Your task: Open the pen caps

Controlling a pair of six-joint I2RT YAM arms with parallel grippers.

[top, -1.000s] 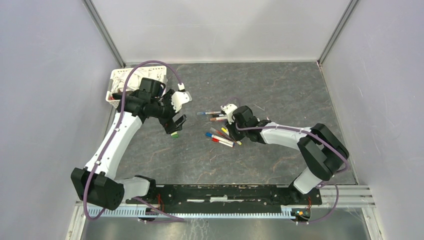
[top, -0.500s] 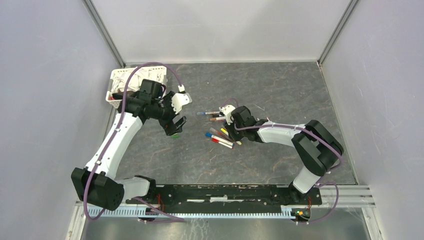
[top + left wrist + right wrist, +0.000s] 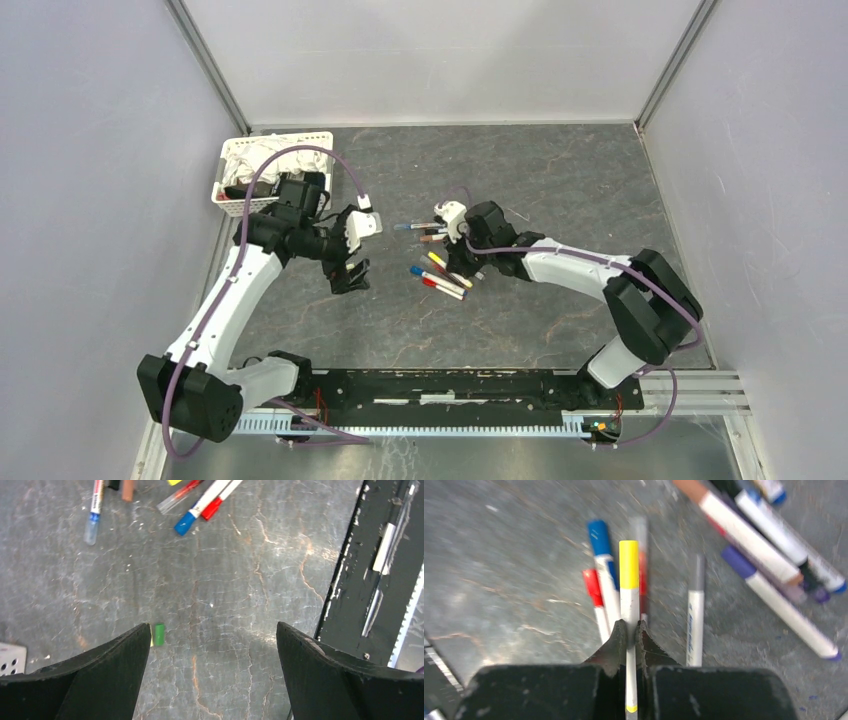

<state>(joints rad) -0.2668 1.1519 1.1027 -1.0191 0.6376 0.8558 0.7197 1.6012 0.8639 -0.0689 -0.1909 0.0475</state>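
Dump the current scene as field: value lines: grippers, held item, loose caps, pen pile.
left gripper: open, holding nothing, above the table
right gripper: shut on the yellow-capped pen
yellow cap: on the held pen
green cap: loose on the table, beside one left gripper finger in the wrist view
other pens: loose pile mid-table; blue, red and brown caps on
white basket: far-left corner, cloths inside

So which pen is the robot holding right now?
The yellow-capped pen, pinched in the right gripper with its cap on. The other pens all lie loose on the table.
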